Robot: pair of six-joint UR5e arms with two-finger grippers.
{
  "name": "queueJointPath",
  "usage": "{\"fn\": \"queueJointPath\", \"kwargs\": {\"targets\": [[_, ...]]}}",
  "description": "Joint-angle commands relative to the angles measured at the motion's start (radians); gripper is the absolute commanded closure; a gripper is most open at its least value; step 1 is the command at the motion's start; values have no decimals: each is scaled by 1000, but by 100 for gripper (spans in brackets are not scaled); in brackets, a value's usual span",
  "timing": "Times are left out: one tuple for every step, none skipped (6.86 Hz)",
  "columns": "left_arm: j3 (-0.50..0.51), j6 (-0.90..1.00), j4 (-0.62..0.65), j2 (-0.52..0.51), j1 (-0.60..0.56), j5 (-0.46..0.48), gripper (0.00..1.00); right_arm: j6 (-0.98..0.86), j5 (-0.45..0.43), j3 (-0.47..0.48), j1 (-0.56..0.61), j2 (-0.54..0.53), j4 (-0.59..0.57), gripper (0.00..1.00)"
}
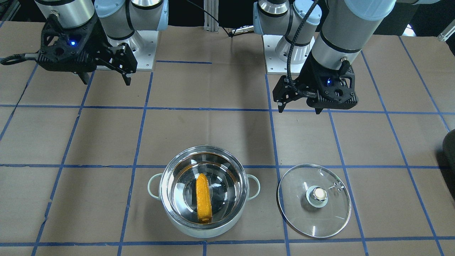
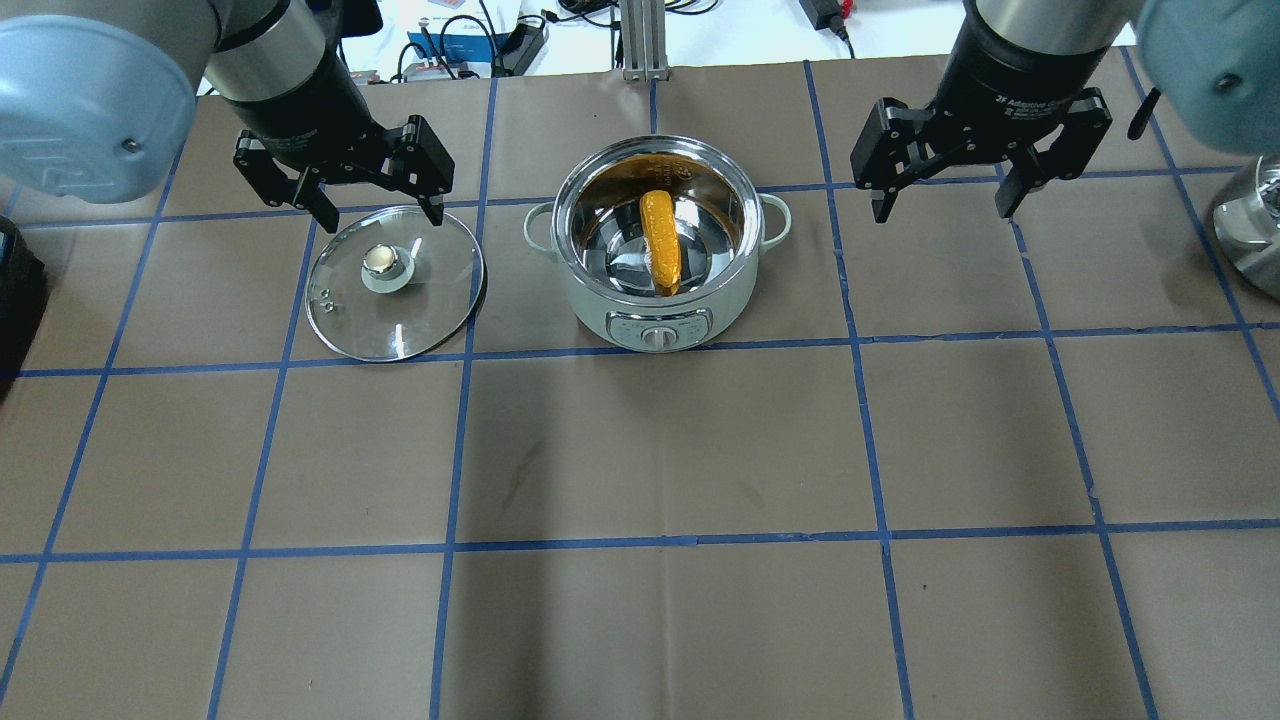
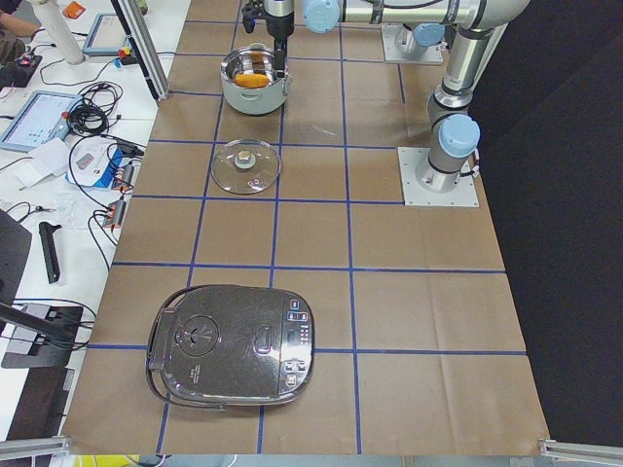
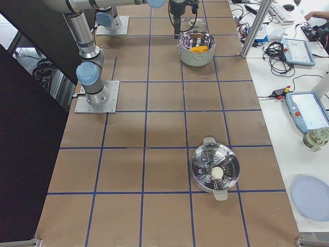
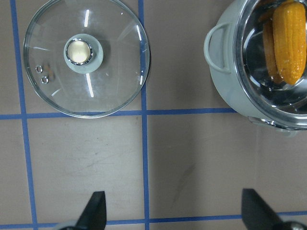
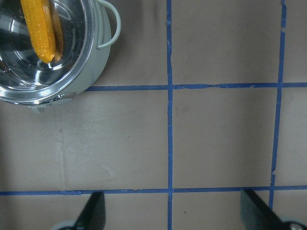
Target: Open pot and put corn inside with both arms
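You have one pot on the table, uncovered, with its two small loop handles sticking out to either side. The one corn cob already lies inside it, stretched across the shiny steel bottom. The single glass lid lies flat on the brown paper with its knob up, beside the pot on the robot's left and not touching it.

Both arms are raised above the table, one on each side of the pot. The left gripper hangs on the lid's side with its two fingers spread wide and nothing between them. The right gripper hangs on the other side of the pot, its two fingers likewise spread and empty. Neither touches the pot, the lid or the corn.

Further down the table you also have one dark rice cooker at the robot's left end and one steel steamer pan at its right end, both well apart from the pot.
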Motion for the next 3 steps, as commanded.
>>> {"fn": "queueJointPath", "kwargs": {"targets": [[-1,1,-22,14,-6,0,0,-2,4,-16,1,1,2,0],[-11,1,-27,21,-6,0,0,-10,2,-16,1,0,2,0],[-11,1,-27,21,-6,0,0,-11,2,-13,0,1,2,0]]}}
